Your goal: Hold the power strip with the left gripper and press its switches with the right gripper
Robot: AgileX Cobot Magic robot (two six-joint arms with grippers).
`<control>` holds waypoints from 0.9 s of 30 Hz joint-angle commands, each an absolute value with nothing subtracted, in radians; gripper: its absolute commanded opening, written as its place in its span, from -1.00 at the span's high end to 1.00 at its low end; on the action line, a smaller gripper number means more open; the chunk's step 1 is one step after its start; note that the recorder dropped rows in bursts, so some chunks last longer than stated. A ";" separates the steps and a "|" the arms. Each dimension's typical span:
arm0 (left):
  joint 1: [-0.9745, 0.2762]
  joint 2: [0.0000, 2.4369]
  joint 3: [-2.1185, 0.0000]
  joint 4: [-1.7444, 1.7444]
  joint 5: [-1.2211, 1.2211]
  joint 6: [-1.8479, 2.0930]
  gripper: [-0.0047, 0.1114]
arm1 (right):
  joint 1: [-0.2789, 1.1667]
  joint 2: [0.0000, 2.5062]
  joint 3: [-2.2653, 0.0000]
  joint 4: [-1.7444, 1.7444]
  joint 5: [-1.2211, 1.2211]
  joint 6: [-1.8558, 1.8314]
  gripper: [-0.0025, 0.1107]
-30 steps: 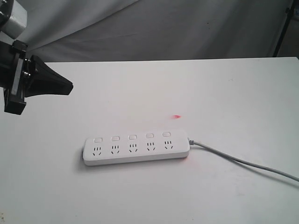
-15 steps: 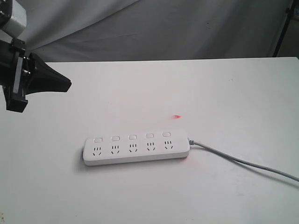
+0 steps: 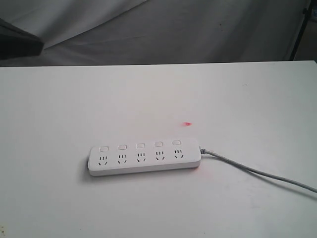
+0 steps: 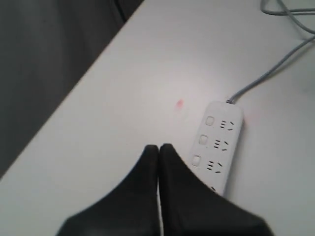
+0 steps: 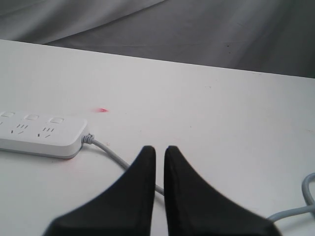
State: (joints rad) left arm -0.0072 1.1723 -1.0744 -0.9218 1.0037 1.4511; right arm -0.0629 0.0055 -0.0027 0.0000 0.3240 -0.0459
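The white power strip (image 3: 144, 158) lies flat on the white table, its row of switches (image 3: 140, 146) on the far side of the sockets. Nothing touches it. In the left wrist view my left gripper (image 4: 158, 146) is shut and empty. It hovers above the table beside the power strip (image 4: 219, 142) and its switches (image 4: 203, 140). In the right wrist view my right gripper (image 5: 160, 148) is shut with only a thin slit between its fingers and holds nothing. It hangs over the cord (image 5: 110, 152), off the cord end of the power strip (image 5: 42, 132). Neither gripper shows clearly in the exterior view.
The grey-white cord (image 3: 257, 172) runs from the strip's right end to the right edge. A small red light spot (image 3: 187, 123) lies on the table behind the strip. A dark blur (image 3: 17, 42) fills the top left corner. Grey cloth (image 3: 173, 29) hangs behind the table.
My left gripper has gone up and left out of the exterior view, where it stood at the left edge before; only a dark blur remains there. The power strip has not moved.
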 commanded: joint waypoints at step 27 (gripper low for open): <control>-0.010 0.259 -1.073 -0.419 0.885 0.713 0.92 | -0.070 0.000 0.000 0.000 0.325 -0.044 0.84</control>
